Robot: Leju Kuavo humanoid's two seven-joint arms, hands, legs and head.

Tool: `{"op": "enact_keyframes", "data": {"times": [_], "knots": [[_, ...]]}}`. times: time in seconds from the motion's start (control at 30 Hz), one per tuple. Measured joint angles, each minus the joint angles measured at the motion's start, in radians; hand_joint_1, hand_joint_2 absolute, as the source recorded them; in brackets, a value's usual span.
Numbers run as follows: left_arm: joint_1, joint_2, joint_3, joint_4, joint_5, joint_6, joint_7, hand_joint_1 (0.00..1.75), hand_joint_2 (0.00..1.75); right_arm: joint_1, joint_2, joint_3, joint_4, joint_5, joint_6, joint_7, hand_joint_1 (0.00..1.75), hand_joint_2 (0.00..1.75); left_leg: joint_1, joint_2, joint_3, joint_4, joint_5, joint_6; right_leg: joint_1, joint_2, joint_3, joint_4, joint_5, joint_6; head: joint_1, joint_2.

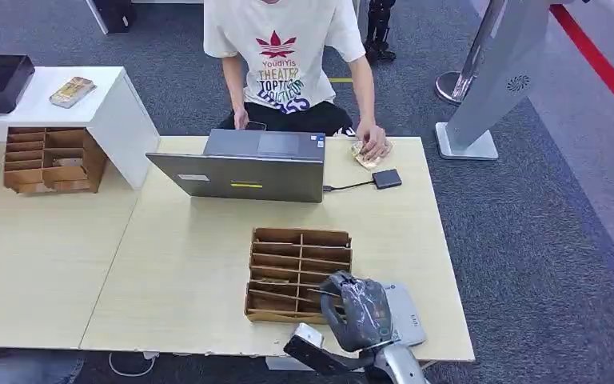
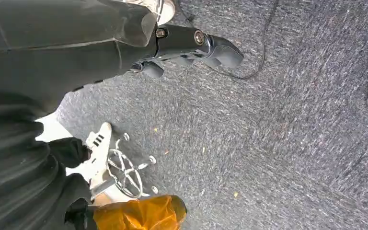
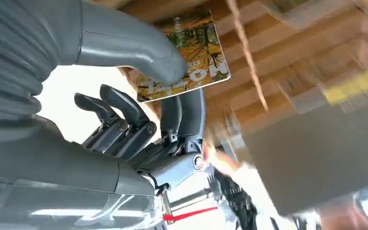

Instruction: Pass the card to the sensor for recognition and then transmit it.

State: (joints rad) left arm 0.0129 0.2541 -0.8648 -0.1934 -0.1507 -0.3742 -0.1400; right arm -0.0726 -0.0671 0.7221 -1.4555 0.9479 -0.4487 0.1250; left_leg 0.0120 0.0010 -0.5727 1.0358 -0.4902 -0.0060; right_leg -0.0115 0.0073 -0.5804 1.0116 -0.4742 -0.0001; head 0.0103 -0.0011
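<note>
Card (image 3: 187, 57): pinched between thumb and fingers of right hand (image 3: 139, 110).
Position: over wooden rack (image 1: 297, 272).
Left hand (image 2: 191, 45): open, holding nothing.

Looks like an office or demo hall set up as a test station. Grey carpet (image 1: 544, 240) wall to wall, with a red barrier belt (image 1: 600, 68) well beyond the pale wooden table (image 1: 184, 272). On that table, an open laptop (image 1: 244, 168) near its far edge, a small black sensor box (image 1: 386, 178) cabled just beside the laptop, a brown slotted card rack (image 1: 296, 268) nearer. Behind the table, a seated person (image 1: 288, 56); off its far corner, a grey kiosk stand (image 1: 492, 80).
</note>
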Motion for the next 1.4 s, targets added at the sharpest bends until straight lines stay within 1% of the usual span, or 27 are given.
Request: {"op": "enact_keyframes", "data": {"times": [0.07,0.23,0.33,0.4,0.5,0.57,0.6,0.7,0.8,0.93,1.03,1.2,1.4], "knots": [[0.004,0.001,0.0,0.0,0.005,0.0,-0.003,0.0,1.75,0.012,-0.001,-0.017,-0.053,-0.022,-0.016,-0.016,1.75,1.75,0.0,0.0,0.0,0.0,0.0,0.0,0.0,0.0,0.0,0.0,0.0,0.0,0.0,0.0],[0.009,0.002,0.0,0.0,0.007,0.0,-0.006,0.0,1.75,0.029,-0.003,-0.035,-0.115,-0.038,-0.019,-0.027,1.75,1.75,0.0,0.0,0.0,0.0,0.0,0.0,0.0,0.0,0.0,0.0,0.0,0.0,0.0,0.0],[0.013,0.002,0.0,0.0,0.024,0.0,-0.01,0.0,1.75,0.057,-0.004,-0.055,-0.162,-0.113,-0.074,-0.092,1.75,1.75,0.0,0.0,0.0,0.0,0.0,0.0,0.0,-0.001,0.0,0.0,0.0,0.0,0.0,0.0],[0.021,0.001,0.001,0.0,0.037,0.0,-0.016,0.0,1.75,0.09,-0.012,-0.077,-0.237,-0.204,-0.11,-0.147,1.75,1.75,0.0,0.0,0.0,0.0,0.0,0.0,0.0,0.0,0.0,0.0,0.0,0.0,0.0,0.0],[0.03,0.001,0.002,0.0,0.052,0.0,-0.021,0.0,1.75,0.14,-0.036,-0.114,-0.333,-0.331,-0.126,-0.213,1.75,1.75,0.0,0.0,0.0,0.0,-0.001,0.001,0.0,0.0,0.0,0.0,-0.001,0.0,0.0,0.0],[0.036,0.001,0.003,0.001,0.059,0.0,-0.024,0.0,1.75,0.177,-0.054,-0.145,-0.398,-0.38,-0.133,-0.257,1.75,1.75,-0.001,0.0,0.0,0.0,-0.001,0.002,0.0,-0.001,0.0,0.0,-0.001,0.0,0.0,0.0],[0.038,0.001,0.003,0.002,0.061,0.0,-0.025,0.0,1.75,0.189,-0.06,-0.156,-0.419,-0.391,-0.134,-0.265,1.75,1.75,-0.001,0.0,0.0,0.0,-0.002,0.001,0.0,0.0,0.0,0.0,-0.001,0.0,0.0,0.0],[0.038,0.0,0.004,0.007,0.061,0.0,-0.027,0.0,1.75,0.212,-0.074,-0.178,-0.465,-0.404,-0.136,-0.273,1.75,1.75,0.0,0.0,0.0,0.0,-0.002,0.001,0.0,0.0,0.0,0.0,-0.001,0.0,0.0,0.0],[0.038,0.0,0.004,0.009,0.061,0.0,-0.027,0.0,1.75,0.222,-0.079,-0.188,-0.485,-0.403,-0.14,-0.28,1.75,1.75,0.0,0.0,0.0,0.0,-0.002,0.001,0.0,0.0,0.0,0.0,-0.001,0.0,0.0,0.0],[0.038,0.0,0.006,0.009,0.063,0.0,-0.032,0.0,1.75,0.217,-0.079,-0.205,-0.487,-0.414,-0.135,-0.282,1.75,1.75,0.0,0.0,0.0,0.0,-0.002,0.001,0.0,0.0,0.0,0.0,-0.001,0.0,0.0,0.0],[0.036,0.005,0.006,0.009,0.051,0.0,-0.041,0.0,1.75,0.192,-0.079,-0.211,-0.476,-0.424,-0.117,-0.279,1.75,1.75,0.0,0.0,0.0,0.0,-0.002,0.001,0.0,0.0,0.0,0.0,-0.001,0.0,0.0,0.0],[0.027,0.019,0.005,0.008,0.043,0.0,-0.061,0.0,1.75,0.108,-0.078,-0.23,-0.431,-0.434,-0.09,-0.258,1.75,1.75,0.0,0.0,0.0,0.0,-0.001,0.001,0.0,0.0,0.0,0.0,-0.001,0.0,0.0,0.0],[0.004,0.027,0.005,0.008,0.058,0.0,-0.08,0.0,1.75,-0.056,-0.051,-0.235,-0.335,-0.399,-0.051,-0.194,1.75,1.75,0.0,0.0,0.001,0.0,0.001,-0.001,0.0,0.0,0.001,0.001,0.001,-0.001,0.001,0.0]]}}
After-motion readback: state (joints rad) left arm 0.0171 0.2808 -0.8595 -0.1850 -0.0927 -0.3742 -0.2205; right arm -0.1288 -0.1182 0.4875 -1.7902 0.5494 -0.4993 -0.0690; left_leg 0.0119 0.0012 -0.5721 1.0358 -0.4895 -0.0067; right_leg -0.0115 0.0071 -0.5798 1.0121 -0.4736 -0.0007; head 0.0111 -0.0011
